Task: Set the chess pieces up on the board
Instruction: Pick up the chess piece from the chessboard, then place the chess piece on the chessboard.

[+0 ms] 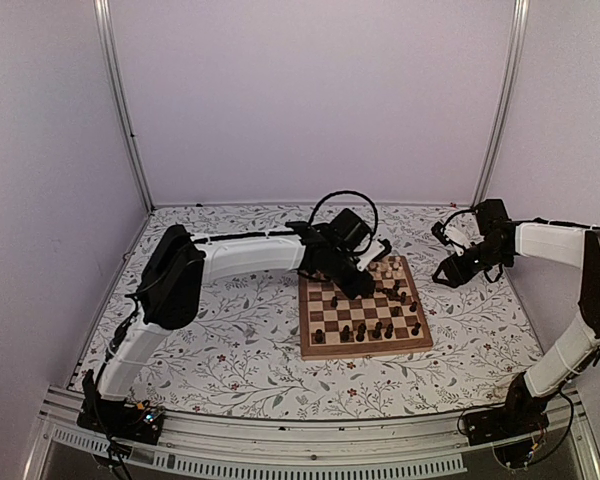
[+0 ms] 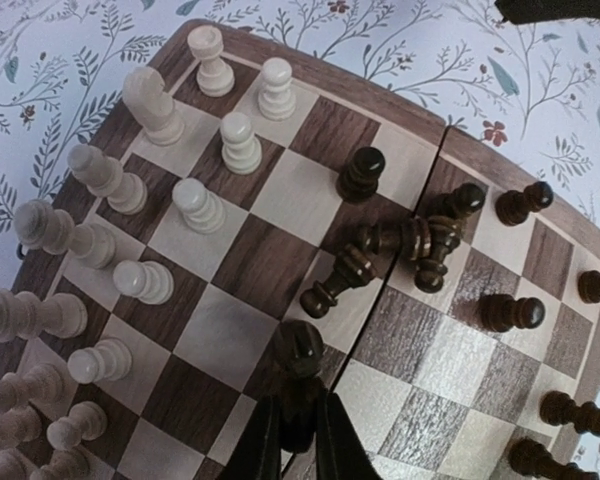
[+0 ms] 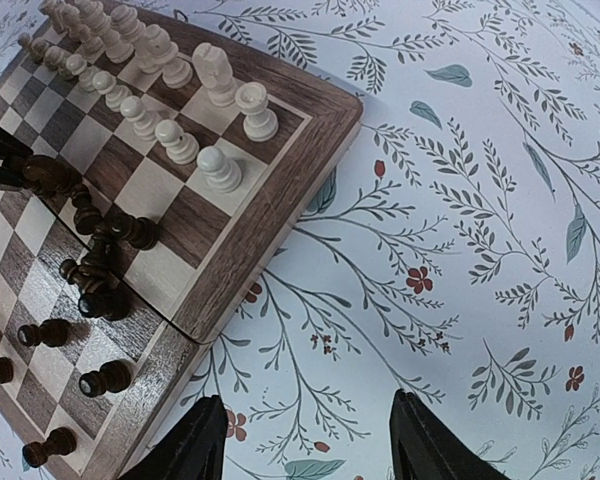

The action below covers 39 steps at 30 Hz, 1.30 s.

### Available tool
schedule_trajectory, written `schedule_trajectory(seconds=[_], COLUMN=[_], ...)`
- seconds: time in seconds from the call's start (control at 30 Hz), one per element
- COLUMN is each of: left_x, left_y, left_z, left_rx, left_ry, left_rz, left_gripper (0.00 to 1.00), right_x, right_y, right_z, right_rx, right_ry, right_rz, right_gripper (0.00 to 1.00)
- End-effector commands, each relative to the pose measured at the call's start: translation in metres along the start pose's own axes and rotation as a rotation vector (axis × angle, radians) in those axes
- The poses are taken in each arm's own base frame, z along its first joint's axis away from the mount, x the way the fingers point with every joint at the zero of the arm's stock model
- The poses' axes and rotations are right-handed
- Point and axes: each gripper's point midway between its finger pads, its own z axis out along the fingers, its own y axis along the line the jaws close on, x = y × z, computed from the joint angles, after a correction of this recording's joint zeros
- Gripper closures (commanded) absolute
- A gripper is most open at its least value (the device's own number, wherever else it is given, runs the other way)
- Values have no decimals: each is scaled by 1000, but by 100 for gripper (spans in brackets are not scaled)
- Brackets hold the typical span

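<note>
From my station, the biggest thing in view is the cloth [image 1: 230, 350], a floral print spread over the whole table. The left arm [image 1: 240, 255] stretches across it to the board, while the right arm [image 1: 550, 240] hangs off to the board's right side.

The board [image 1: 365, 350] lies flat on the cloth, right of center. A seam runs across its middle in the left wrist view.

My left gripper [image 2: 298, 425] sits low over the board near that seam, its fingers pressed together on a dark piece [image 2: 298, 350], pinching it by the body with the head poking out above the tips. My right gripper [image 3: 305, 440] hovers over bare cloth just off the board's edge, fingers spread with nothing between them.

The pale pieces [image 2: 195, 205] stand in two rows along one end of the board. A dark heap [image 2: 410, 243] of several pieces lies tumbled together at the seam, just beyond the pinched one. One dark pawn [image 2: 361, 172] stands alone near the heap. The other dark pieces [image 2: 510, 312] are over the opposite half, several side by side in a row along the board's edge and a few singly farther in.
</note>
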Motion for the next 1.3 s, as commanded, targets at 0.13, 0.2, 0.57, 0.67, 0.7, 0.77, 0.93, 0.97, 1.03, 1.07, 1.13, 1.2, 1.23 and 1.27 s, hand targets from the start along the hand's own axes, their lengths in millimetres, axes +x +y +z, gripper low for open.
schedule_trajectory(seconds=[0.13,0.2,0.57,0.67,0.7,0.77,0.93,0.97,1.03,1.07,1.13,1.2,1.23,1.27], left_x=[-5,-8,48,62,65,71,82,84,88,90,93,98,100,101], left_y=[-10,-15,-45,-46,-47,-49,-53,-54,-56,-57,-57,-61,-63,-63], left_z=[-61,-78,-101,-97,-96,-93,-85,-84,-82,-81,-79,-78,-77,-76], left_rx=[-14,-20,-43,-54,-53,-51,-41,-37,-28,-23,-21,0,7,12], left_ry=[-31,-55,42,77,84,99,133,139,153,159,173,191,198,203], left_rz=[7,13,48,44,44,45,48,48,48,49,52,49,48,48], left_gripper=[93,94,94,95,95,95,95,95,95,95,95,95,95,95], right_x=[-5,-4,-5,-4,-4,-4,-4,-4,-4,-4,-3,-3,-3,-3], right_y=[-2,-1,1,1,2,2,2,3,2,2,2,2,2,2], right_z=[0,0,1,1,1,1,2,1,1,1,2,2,2,2], right_rx=[-8,-12,-25,-28,-30,-32,-35,-35,-34,-34,-34,-34,-34,-33], right_ry=[-4,-2,-3,-2,-2,-3,-1,-1,-3,-2,0,1,1,1], right_rz=[-3,-3,1,3,1,4,5,4,5,5,4,4,4,6], right_gripper=[41,41,41,41,41,41,41,41,41,41,41,41,41,41])
